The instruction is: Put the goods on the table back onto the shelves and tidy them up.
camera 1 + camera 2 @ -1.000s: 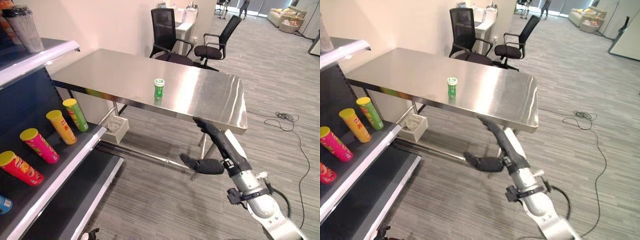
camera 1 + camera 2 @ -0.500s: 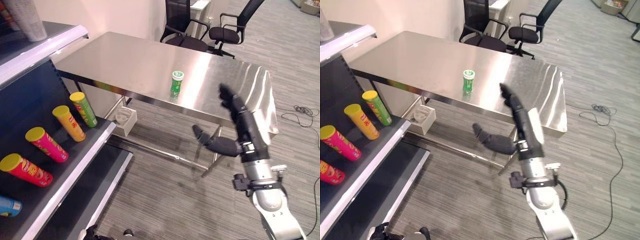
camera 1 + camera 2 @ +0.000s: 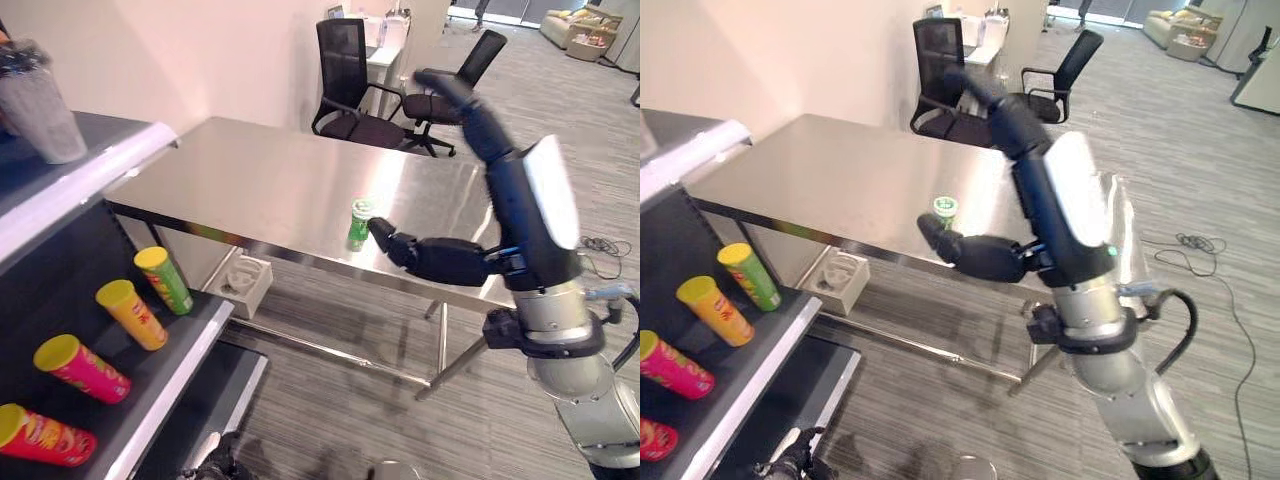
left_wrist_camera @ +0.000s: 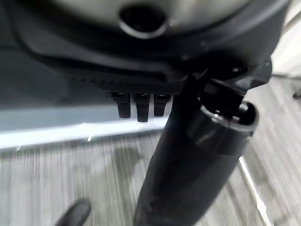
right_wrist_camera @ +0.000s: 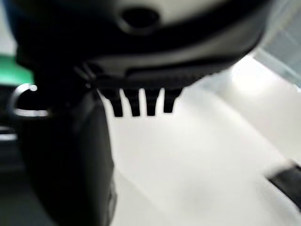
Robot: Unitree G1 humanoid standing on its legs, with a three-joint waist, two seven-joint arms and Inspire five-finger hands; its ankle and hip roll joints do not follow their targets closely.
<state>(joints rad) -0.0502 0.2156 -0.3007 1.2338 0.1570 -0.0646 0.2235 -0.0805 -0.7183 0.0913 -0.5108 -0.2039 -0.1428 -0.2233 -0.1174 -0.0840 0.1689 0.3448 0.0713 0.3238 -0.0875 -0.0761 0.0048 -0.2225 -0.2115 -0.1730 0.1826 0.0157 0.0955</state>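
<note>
Right hand [image 3: 470,110] raised over the steel table [image 3: 250,180], fingers straight, thumb spread wide, holding nothing. Small green can [image 3: 360,222] stands upright on the table just beside the thumb tip, below the fingers, not gripped. Can label too small to read. Left hand [image 4: 141,56]: fingers open.

The right arm is raised from the lower right, with its silver-grey forearm held steeply upward. The right hand [image 3: 500,185] is spread wide: the fingers [image 3: 462,100] are stretched straight up and away, and the thumb [image 3: 425,255] is stuck out sideways, apart from them. Nothing is held. The left hand [image 4: 155,61] is seen from its wrist camera, with short fingertips [image 4: 136,106] extended.
</note>
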